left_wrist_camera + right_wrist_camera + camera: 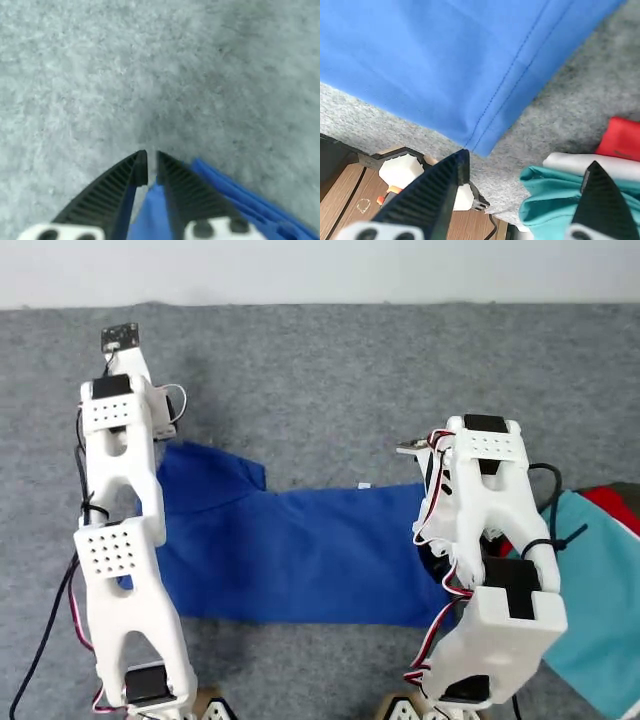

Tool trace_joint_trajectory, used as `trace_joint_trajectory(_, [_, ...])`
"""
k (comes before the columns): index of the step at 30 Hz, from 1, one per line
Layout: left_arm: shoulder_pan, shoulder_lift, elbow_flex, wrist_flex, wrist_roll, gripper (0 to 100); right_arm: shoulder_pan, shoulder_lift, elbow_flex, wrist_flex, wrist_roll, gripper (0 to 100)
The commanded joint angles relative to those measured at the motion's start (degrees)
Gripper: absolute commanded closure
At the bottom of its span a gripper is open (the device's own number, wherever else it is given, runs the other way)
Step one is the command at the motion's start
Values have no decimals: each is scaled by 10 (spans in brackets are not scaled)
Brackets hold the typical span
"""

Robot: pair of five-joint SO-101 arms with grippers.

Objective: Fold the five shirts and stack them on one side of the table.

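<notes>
Blue shirt at mid-frame — being overhung at upper left by nearly closed left gripper, being overhung at lower-right corner by wide-spread right gripper.

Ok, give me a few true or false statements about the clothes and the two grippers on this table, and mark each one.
1. A blue shirt lies on the grey table between the two arms. True.
2. The right gripper is clamped shut. False: its jaws stand wide apart, over a corner of the blue shirt.
3. A teal cloth and a red cloth lie beside the right arm. True.
4. The blue shirt is folded into a small square. False: it lies spread out flat.
5. The left gripper has blue cloth under its fingers. True.
</notes>
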Motion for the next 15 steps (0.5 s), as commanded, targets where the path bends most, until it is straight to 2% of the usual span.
trace_joint_trajectory(1, [11, -17, -57, 57, 2, 871, -6, -24, -20, 20, -5, 647])
trace_joint_trajectory(7, [18, 37, -61, 61, 1, 866, -6, -24, -20, 20, -5, 647])
trace_joint_trajectory(13, [15, 65, -78, 29, 4, 868, -6, -24, -20, 20, -5, 647])
trace_joint_trajectory(15, [18, 66, -80, 29, 2, 892, -6, -24, -20, 20, -6, 647])
